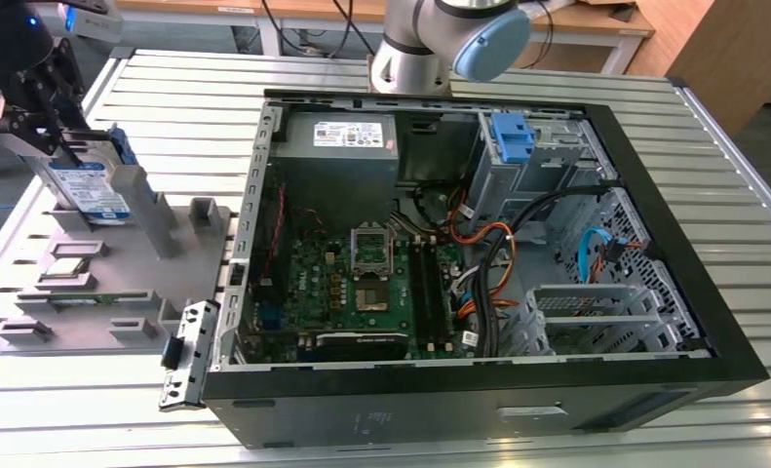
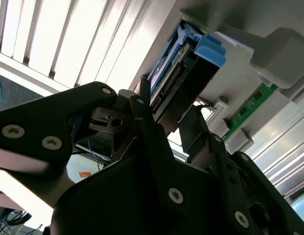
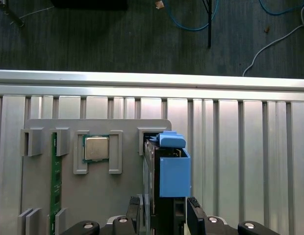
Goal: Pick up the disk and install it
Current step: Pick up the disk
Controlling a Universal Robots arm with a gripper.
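Observation:
The disk [image 1: 89,190] stands on edge in a slot of the grey holder plate [image 1: 112,283], at the exterior view's left, beside the open computer case [image 1: 697,322]. Its blue-and-white label faces the camera and a blue bracket frames it. My gripper [image 1: 62,146] comes down on it from above. In the first wrist view the disk [image 3: 174,176] rises between the two black fingers [image 3: 135,210], which lie beside its two flat sides. The second wrist view shows the gripper [image 2: 166,110] open around the disk [image 2: 191,73] near its connector end.
The grey holder plate [image 3: 127,196] also carries a processor chip [image 3: 96,148] and a green memory stick [image 3: 56,186]. Inside the case sit a motherboard [image 1: 359,283], a grey power supply [image 1: 346,136], a bare blue bracket [image 1: 512,136] and loose cables [image 1: 489,244]. The arm's base [image 1: 438,44] stands behind the case.

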